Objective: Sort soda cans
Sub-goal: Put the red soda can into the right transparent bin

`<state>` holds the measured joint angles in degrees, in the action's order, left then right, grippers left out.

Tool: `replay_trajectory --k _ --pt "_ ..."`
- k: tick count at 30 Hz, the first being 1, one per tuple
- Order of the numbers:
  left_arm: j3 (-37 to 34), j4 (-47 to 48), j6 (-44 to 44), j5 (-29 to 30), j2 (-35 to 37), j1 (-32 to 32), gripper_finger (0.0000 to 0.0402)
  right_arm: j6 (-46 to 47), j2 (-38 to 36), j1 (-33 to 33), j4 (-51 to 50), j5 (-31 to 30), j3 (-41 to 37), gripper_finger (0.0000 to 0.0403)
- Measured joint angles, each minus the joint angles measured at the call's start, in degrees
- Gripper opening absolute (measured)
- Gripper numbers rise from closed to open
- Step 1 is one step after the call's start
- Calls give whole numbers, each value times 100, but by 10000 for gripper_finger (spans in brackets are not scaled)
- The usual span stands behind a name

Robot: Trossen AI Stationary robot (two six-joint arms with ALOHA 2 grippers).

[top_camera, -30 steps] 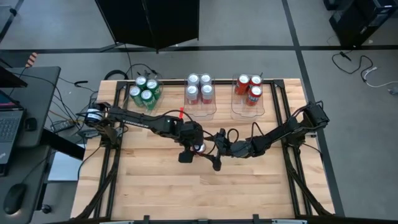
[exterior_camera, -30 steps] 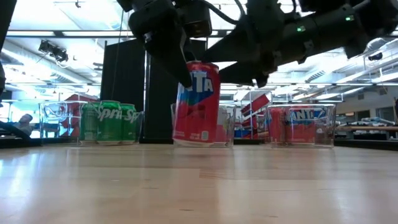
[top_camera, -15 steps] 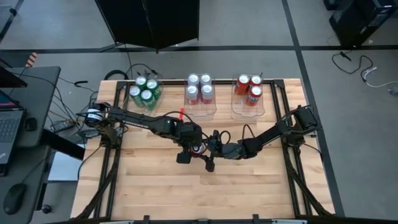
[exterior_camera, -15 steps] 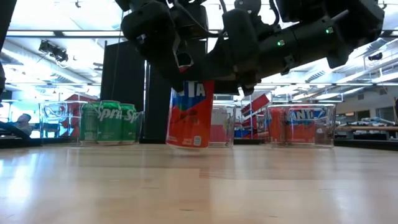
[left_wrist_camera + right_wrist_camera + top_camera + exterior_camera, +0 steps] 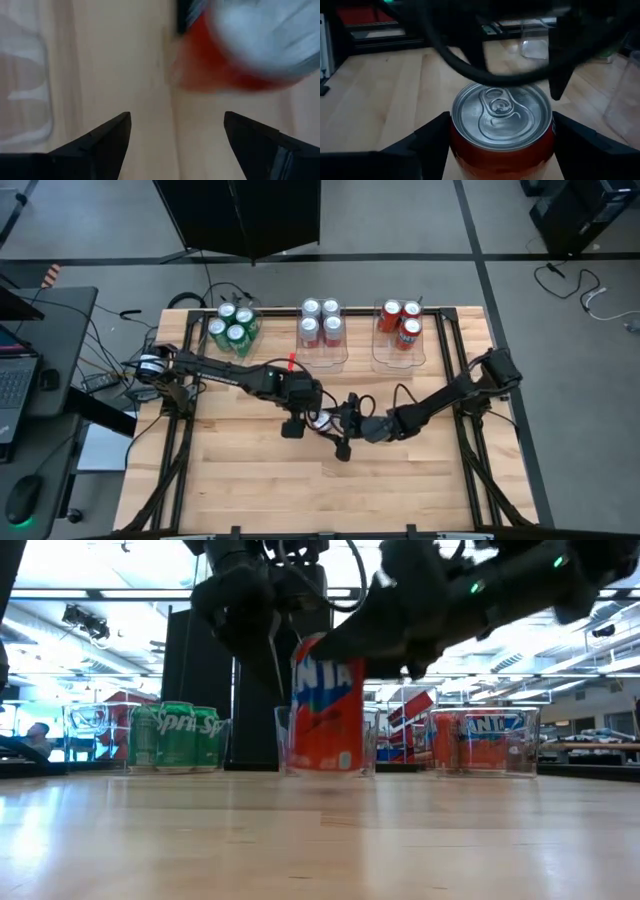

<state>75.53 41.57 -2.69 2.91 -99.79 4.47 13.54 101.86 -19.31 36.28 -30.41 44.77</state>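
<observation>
A red soda can (image 5: 327, 705) stands upright at the table's middle, a little above the wood, with my right gripper (image 5: 502, 145) shut on it. In the high view the can (image 5: 321, 419) shows between both grippers. My left gripper (image 5: 177, 130) is open with bare wood between its fingers, and the can (image 5: 240, 55) lies blurred beyond its fingertips. It hangs just left of the can (image 5: 293, 423). Three clear bins stand at the far edge: green cans (image 5: 232, 330), silver-white cans (image 5: 322, 323) and red cans (image 5: 402, 322). My right gripper pinches the red can between its two fingers (image 5: 432, 137), one on each side of the can's wall just below the silver top (image 5: 501, 114). The fingers reach in from the table's right, slanting slightly down. The can is upright, its base just clear of the table.
The three clear bins (image 5: 485, 740) line the far edge, with the green one (image 5: 175, 737) at the left. Black frame rails run down both sides of the table (image 5: 180, 450). Open wood lies between the grippers and the near edge (image 5: 330, 490).
The red can leaned over half a second ago and now stands upright again, shifted a little toward the table's right edge. My right gripper came in toward the can from the right and then drew slightly back with it. My left gripper tipped a little and stayed open.
</observation>
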Motion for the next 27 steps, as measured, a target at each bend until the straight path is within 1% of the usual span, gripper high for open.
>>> replay_trajectory --k 5,7,9,11,13,17,19,20,21,24,27 --pt "0 319 -26 383 0 0 318 106 -484 -192 -724 -477 2 284" --pt "0 393 -41 581 0 5 309 178 -726 -241 -1120 -749 2 284" --pt "-82 340 -78 654 0 30 291 338 -982 -282 -1585 -1066 2 284" --pt "-267 266 -134 666 2 62 258 482 -1254 -321 -2077 -1289 0 284" --pt "-501 129 -142 664 0 97 213 610 -1548 -343 -2457 -1448 0 284" --pt "-1122 -310 -135 654 28 118 98 878 -2144 -349 -3190 -1909 2 284" --pt "-1465 -703 -42 645 148 114 42 938 -2408 -298 -3477 -2206 1 284" --pt "-1626 -918 17 642 234 114 22 939 -2526 -253 -3534 -2367 0 284" --pt "-1788 -1113 88 625 332 115 12 932 -2639 -208 -3551 -2540 2 284" --pt "-2294 -1647 183 609 736 118 14 873 -2930 37 -3588 -3018 2 284" --pt "-2755 -2345 327 598 1265 123 13 794 -3057 382 -3583 -3490 2 284"
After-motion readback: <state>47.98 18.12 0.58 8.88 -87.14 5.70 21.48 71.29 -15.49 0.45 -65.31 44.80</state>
